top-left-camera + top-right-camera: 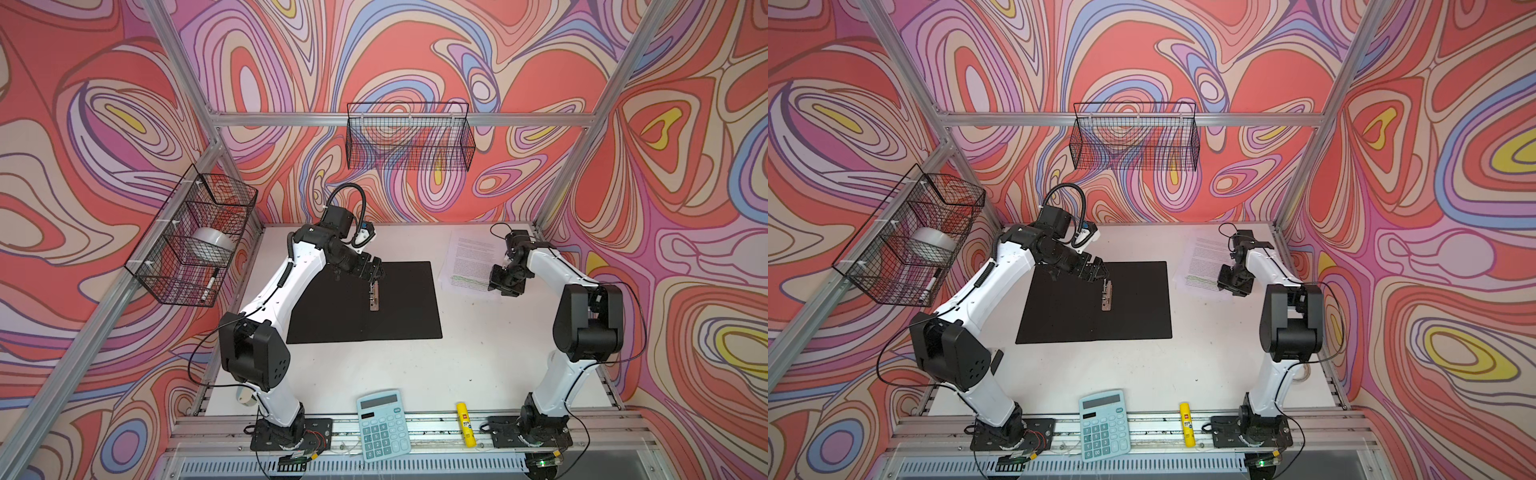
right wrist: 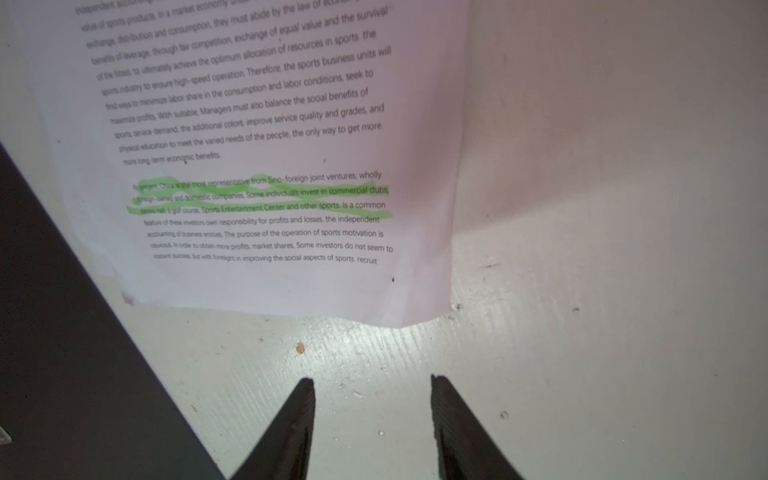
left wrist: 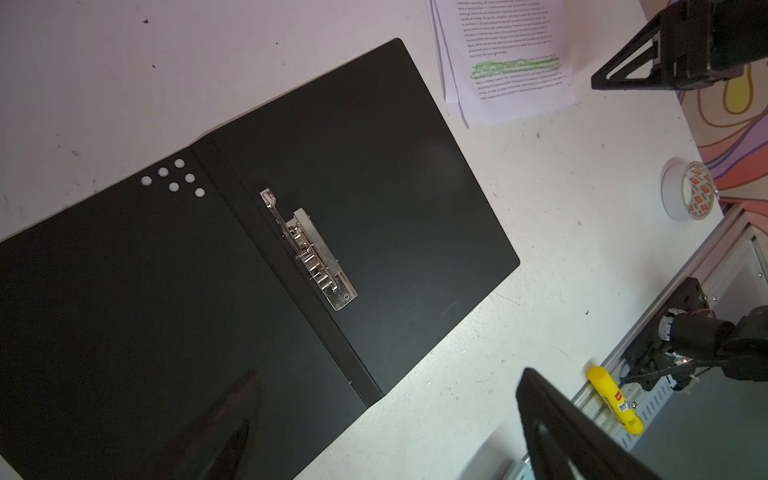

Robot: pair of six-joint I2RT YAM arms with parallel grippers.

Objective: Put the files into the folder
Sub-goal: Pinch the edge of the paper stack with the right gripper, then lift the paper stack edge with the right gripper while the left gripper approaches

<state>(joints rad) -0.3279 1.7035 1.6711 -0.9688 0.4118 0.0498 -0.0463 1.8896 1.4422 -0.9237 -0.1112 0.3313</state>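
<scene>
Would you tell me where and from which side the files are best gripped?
The files lie flat and thin, so a top-down pinch finds no edge. Better the near right corner, which seems to curl off the table: the open right end effector, facing that edge, could slide one finger under from the front.

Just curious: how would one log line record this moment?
folder: open, empty | files: beside it | left gripper: open, over folder | right gripper: open, by files
</scene>
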